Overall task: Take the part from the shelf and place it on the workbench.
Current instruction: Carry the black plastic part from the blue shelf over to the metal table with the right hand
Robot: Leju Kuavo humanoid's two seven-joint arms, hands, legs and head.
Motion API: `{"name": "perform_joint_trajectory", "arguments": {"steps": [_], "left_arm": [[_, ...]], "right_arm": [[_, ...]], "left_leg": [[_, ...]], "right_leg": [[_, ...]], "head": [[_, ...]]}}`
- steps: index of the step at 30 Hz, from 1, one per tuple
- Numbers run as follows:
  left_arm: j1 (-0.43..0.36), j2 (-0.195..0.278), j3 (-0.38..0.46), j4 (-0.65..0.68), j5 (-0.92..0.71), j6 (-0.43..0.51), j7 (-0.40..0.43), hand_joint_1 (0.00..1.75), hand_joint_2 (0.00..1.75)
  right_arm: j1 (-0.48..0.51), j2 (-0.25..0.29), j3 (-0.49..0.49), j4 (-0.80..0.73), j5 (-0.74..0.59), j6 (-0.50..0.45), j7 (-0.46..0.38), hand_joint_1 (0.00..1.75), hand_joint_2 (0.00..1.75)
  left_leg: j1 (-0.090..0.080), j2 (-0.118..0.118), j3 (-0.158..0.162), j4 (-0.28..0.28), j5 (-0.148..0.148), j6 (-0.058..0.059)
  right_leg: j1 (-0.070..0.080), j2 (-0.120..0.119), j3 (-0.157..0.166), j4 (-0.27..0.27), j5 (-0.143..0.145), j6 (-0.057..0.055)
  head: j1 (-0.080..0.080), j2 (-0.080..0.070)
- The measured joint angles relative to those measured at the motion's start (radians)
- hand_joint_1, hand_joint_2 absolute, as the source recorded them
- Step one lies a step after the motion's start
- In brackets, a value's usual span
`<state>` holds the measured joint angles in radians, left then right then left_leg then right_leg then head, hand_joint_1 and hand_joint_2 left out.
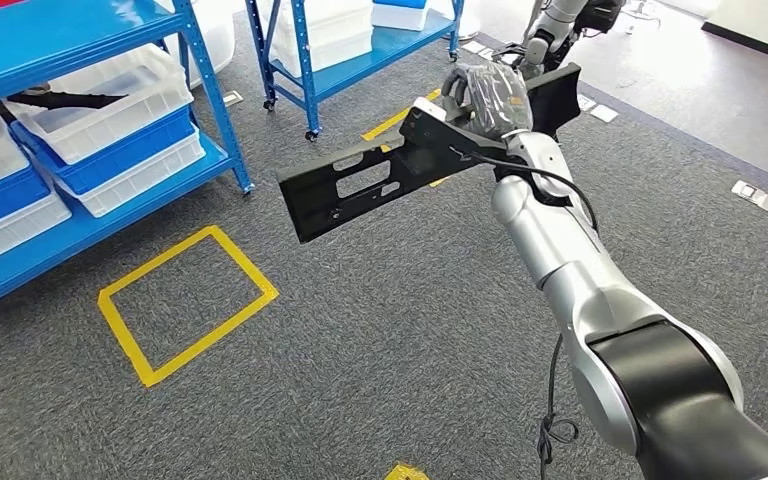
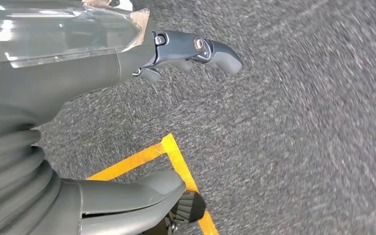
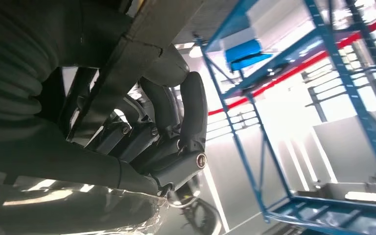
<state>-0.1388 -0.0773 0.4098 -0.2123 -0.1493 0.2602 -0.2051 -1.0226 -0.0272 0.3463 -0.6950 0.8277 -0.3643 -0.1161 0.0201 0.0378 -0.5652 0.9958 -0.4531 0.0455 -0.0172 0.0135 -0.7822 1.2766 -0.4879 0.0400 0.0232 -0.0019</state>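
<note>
Right robot hand (image 1: 488, 98), upper centre of frame, fingers wrapped around black part (image 1: 360, 185); part held clear of carpet, long end projecting toward frame left. Left robot hand (image 2: 176, 127) holds nothing, fingers apart, above carpet. Carry step: keep grasp firm, part level, clear of blue shelf (image 1: 110, 215) at frame left. Bench not visible.

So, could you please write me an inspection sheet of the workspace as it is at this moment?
Surface: grey carpet floor with a yellow tape square; no workbench seen.
Job's things: black flat part held in the air by the right hand.
Clutter: nothing seen.
Hands: right hand grips the part; left hand holds nothing, fingers apart, above the carpet.
Cables: black cable hangs along the right arm.
Surroundings: blue shelves with white and blue bins; a second blue shelf behind.
</note>
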Motion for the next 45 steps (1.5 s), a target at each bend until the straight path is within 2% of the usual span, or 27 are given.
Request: {"name": "perform_joint_trajectory", "arguments": {"steps": [1, 2, 4, 6, 8, 9, 11, 13, 15, 16, 17, 19, 21, 22, 24, 26, 28, 30, 31, 32, 34, 35, 37, 39, 41, 43, 45], "left_arm": [[0.0, -0.001, -0.002, 0.0, -0.004, -0.001, 0.001, 0.0, 1.75], [0.0, -0.003, -0.003, 0.0, -0.007, -0.001, 0.003, 0.0, 1.75], [-0.001, -0.003, -0.009, 0.0, -0.016, -0.002, 0.005, 0.0, 1.75], [-0.002, -0.003, -0.016, -0.001, -0.024, -0.003, 0.006, 0.0, 1.75], [-0.003, -0.005, -0.021, -0.001, -0.029, -0.003, 0.006, 0.0, 1.75], [-0.005, -0.005, -0.023, -0.001, -0.031, -0.004, 0.006, 0.0, 1.75], [-0.006, -0.005, -0.028, -0.001, -0.037, -0.007, 0.007, 0.0, 1.75], [-0.007, -0.004, -0.033, -0.001, -0.043, -0.01, 0.007, 0.0, 1.75], [-0.007, -0.005, -0.037, -0.001, -0.046, -0.014, 0.008, 0.0, 1.75], [-0.007, -0.005, -0.039, -0.001, -0.047, -0.016, 0.008, 0.0, 1.75], [-0.007, -0.005, -0.041, -0.001, -0.046, -0.018, 0.008, 0.0, 1.75], [-0.007, -0.003, -0.043, -0.001, -0.043, -0.018, 0.008, 0.0, 1.75], [-0.006, 0.001, -0.043, -0.001, -0.035, -0.017, 0.006, 0.0, 1.75], [-0.006, 0.004, -0.043, -0.001, -0.031, -0.016, 0.005, 0.0, 1.75], [-0.006, 0.006, -0.042, -0.001, -0.025, -0.014, 0.003, 0.0, 1.75], [-0.006, 0.005, -0.041, -0.001, -0.021, -0.014, 0.0, 0.0, 1.75], [-0.003, 0.005, -0.041, -0.001, -0.019, -0.014, -0.001, 0.0, 1.75], [-0.001, 0.004, -0.041, -0.001, -0.015, -0.014, -0.002, 0.0, 1.75], [0.0, 0.003, -0.04, -0.001, -0.012, -0.013, -0.002, 0.0, 1.75], [0.0, 0.002, -0.04, -0.001, -0.009, -0.012, -0.004, 0.0, 1.75], [0.0, 0.001, -0.036, -0.001, -0.007, -0.01, -0.007, 0.0, 1.75], [0.0, 0.001, -0.034, -0.001, -0.007, -0.009, -0.009, 0.0, 1.75], [0.0, 0.002, -0.029, -0.001, -0.007, -0.006, -0.011, 0.0, 1.75], [0.0, 0.0, -0.024, -0.001, -0.007, -0.003, -0.011, 0.0, 1.75], [0.0, -0.003, -0.02, -0.001, -0.007, -0.001, -0.012, 0.0, 1.75], [0.005, -0.004, -0.017, -0.001, -0.007, 0.0, -0.013, 0.0, 1.75], [0.014, -0.004, -0.015, -0.001, -0.007, 0.0, -0.013, 0.0, 1.75]], "right_arm": [[0.013, -0.008, -0.003, -0.006, 0.009, -0.002, 0.008, 1.75, 1.75], [0.023, -0.018, -0.005, -0.014, 0.017, -0.003, 0.014, 1.75, 1.75], [0.034, -0.036, -0.013, -0.034, 0.025, -0.002, 0.02, 1.75, 1.75], [0.041, -0.054, -0.022, -0.054, 0.027, 0.0, 0.023, 1.75, 1.75], [0.053, -0.073, -0.029, -0.066, 0.03, 0.002, 0.026, 1.75, 1.75], [0.059, -0.082, -0.032, -0.072, 0.034, 0.003, 0.029, 1.75, 1.75], [0.071, -0.094, -0.036, -0.085, 0.042, 0.005, 0.038, 1.75, 1.75], [0.086, -0.102, -0.04, -0.099, 0.05, 0.007, 0.047, 1.75, 1.75], [0.11, -0.111, -0.045, -0.111, 0.057, 0.012, 0.055, 1.75, 1.75], [0.122, -0.117, -0.047, -0.116, 0.062, 0.016, 0.06, 1.75, 1.75], [0.132, -0.123, -0.049, -0.121, 0.067, 0.02, 0.064, 1.75, 1.75], [0.142, -0.134, -0.052, -0.128, 0.079, 0.03, 0.071, 1.75, 1.75], [0.14, -0.144, -0.055, -0.13, 0.09, 0.04, 0.075, 1.75, 1.75], [0.139, -0.148, -0.057, -0.13, 0.095, 0.044, 0.075, 1.75, 1.75], [0.136, -0.157, -0.06, -0.13, 0.106, 0.049, 0.076, 1.75, 1.75], [0.13, -0.161, -0.062, -0.13, 0.113, 0.051, 0.076, 1.75, 1.75], [0.121, -0.162, -0.063, -0.129, 0.115, 0.051, 0.076, 1.75, 1.75], [0.119, -0.161, -0.063, -0.126, 0.12, 0.052, 0.076, 1.75, 1.75], [0.119, -0.161, -0.062, -0.123, 0.125, 0.053, 0.077, 1.75, 1.75], [0.117, -0.159, -0.062, -0.12, 0.132, 0.053, 0.078, 1.75, 1.75], [0.106, -0.154, -0.06, -0.112, 0.149, 0.053, 0.083, 1.75, 1.75], [0.097, -0.149, -0.059, -0.107, 0.158, 0.052, 0.086, 1.75, 1.75], [0.082, -0.142, -0.057, -0.095, 0.175, 0.049, 0.092, 1.75, 1.75], [0.071, -0.14, -0.059, -0.084, 0.181, 0.046, 0.097, 1.75, 1.75], [0.052, -0.14, -0.066, -0.077, 0.174, 0.038, 0.094, 1.75, 1.75], [0.021, -0.139, -0.078, -0.075, 0.158, 0.031, 0.086, 1.75, 1.75], [-0.008, -0.14, -0.089, -0.076, 0.146, 0.031, 0.079, 1.75, 1.75]], "left_leg": [[0.001, 0.012, 0.0, 0.001, -0.001, -0.001], [0.002, 0.024, 0.0, 0.002, -0.002, -0.004], [-0.001, 0.048, 0.0, 0.007, -0.008, -0.014], [-0.007, 0.068, 0.002, 0.012, -0.016, -0.027], [-0.009, 0.09, 0.008, 0.011, -0.021, -0.037], [-0.005, 0.084, 0.01, 0.014, -0.027, -0.043], [0.002, 0.034, -0.008, 0.062, -0.067, -0.05], [0.002, -0.022, -0.063, 0.183, -0.135, -0.049], [0.0, -0.036, -0.116, 0.286, -0.168, -0.044], [0.0, -0.039, -0.122, 0.29, -0.157, -0.038], [-0.001, -0.043, -0.109, 0.255, -0.127, -0.031], [-0.004, -0.081, -0.051, 0.128, -0.059, -0.008], [-0.01, -0.111, -0.015, 0.047, -0.031, 0.009], [-0.013, -0.112, -0.011, 0.038, -0.031, 0.013], [-0.016, -0.085, -0.005, 0.024, -0.022, 0.014], [-0.012, -0.059, 0.005, 0.0, -0.006, 0.016], [-0.011, -0.033, 0.009, -0.012, 0.002, 0.016], [-0.011, -0.005, 0.008, -0.012, 0.001, 0.015], [-0.01, 0.008, 0.008, -0.012, 0.0, 0.013], [-0.008, 0.021, 0.009, -0.011, -0.002, 0.01], [-0.006, 0.045, 0.01, -0.004, -0.011, -0.004], [-0.008, 0.057, 0.01, 0.001, -0.017, -0.013], [-0.013, 0.078, 0.01, 0.01, -0.027, -0.027], [-0.011, 0.094, 0.012, 0.01, -0.032, -0.035], [-0.002, 0.057, 0.0, 0.041, -0.059, -0.043], [0.003, -0.01, -0.05, 0.151, -0.123, -0.046], [0.003, -0.036, -0.117, 0.28, -0.172, -0.044]], "right_leg": [[-0.004, -0.005, 0.01, -0.01, 0.006, 0.008], [-0.008, -0.014, 0.039, -0.059, 0.023, 0.018], [-0.011, -0.063, 0.121, -0.199, 0.061, 0.032], [-0.005, -0.093, 0.158, -0.268, 0.078, 0.025], [-0.003, -0.071, 0.153, -0.268, 0.081, 0.008], [-0.006, -0.057, 0.153, -0.268, 0.082, 0.002], [-0.012, -0.03, 0.152, -0.269, 0.086, -0.014], [-0.009, -0.004, 0.15, -0.269, 0.089, -0.025], [-0.001, 0.024, 0.148, -0.269, 0.09, -0.03], [0.003, 0.038, 0.148, -0.269, 0.092, -0.032], [0.006, 0.052, 0.148, -0.269, 0.093, -0.033], [0.009, 0.078, 0.147, -0.268, 0.096, -0.034], [0.008, 0.099, 0.142, -0.268, 0.102, -0.028], [0.006, 0.109, 0.138, -0.27, 0.105, -0.023], [0.005, 0.124, 0.13, -0.273, 0.113, -0.01], [0.01, 0.084, 0.107, -0.239, 0.096, -0.008], [0.012, 0.024, 0.05, -0.125, 0.045, -0.011], [0.003, 0.003, -0.005, -0.005, 0.005, -0.004], [-0.003, -0.002, -0.009, 0.01, 0.004, 0.005], [-0.01, -0.009, 0.006, -0.015, 0.017, 0.016], [-0.022, -0.053, 0.082, -0.153, 0.06, 0.04], [-0.021, -0.074, 0.117, -0.214, 0.077, 0.044], [-0.016, -0.088, 0.144, -0.267, 0.087, 0.034], [-0.015, -0.061, 0.139, -0.266, 0.088, 0.016], [-0.017, -0.037, 0.138, -0.267, 0.09, -0.001], [-0.018, -0.014, 0.137, -0.268, 0.092, -0.015], [-0.013, 0.013, 0.137, -0.268, 0.092, -0.022]], "head": [[0.0, 0.0], [0.0, 0.0], [0.001, 0.0], [0.0, 0.0], [-0.003, 0.0], [-0.004, 0.0], [-0.006, 0.0], [-0.007, 0.0], [-0.008, 0.0], [-0.008, 0.0], [-0.008, 0.0], [-0.008, 0.0], [-0.007, 0.0], [-0.007, 0.0], [-0.008, 0.0], [-0.005, 0.0], [-0.001, 0.0], [0.0, 0.0], [0.0, 0.0], [0.0, 0.0], [0.001, 0.0], [0.002, 0.0], [0.0, 0.0], [-0.004, 0.0], [-0.007, 0.0], [-0.01, 0.0], [-0.011, 0.0]]}}
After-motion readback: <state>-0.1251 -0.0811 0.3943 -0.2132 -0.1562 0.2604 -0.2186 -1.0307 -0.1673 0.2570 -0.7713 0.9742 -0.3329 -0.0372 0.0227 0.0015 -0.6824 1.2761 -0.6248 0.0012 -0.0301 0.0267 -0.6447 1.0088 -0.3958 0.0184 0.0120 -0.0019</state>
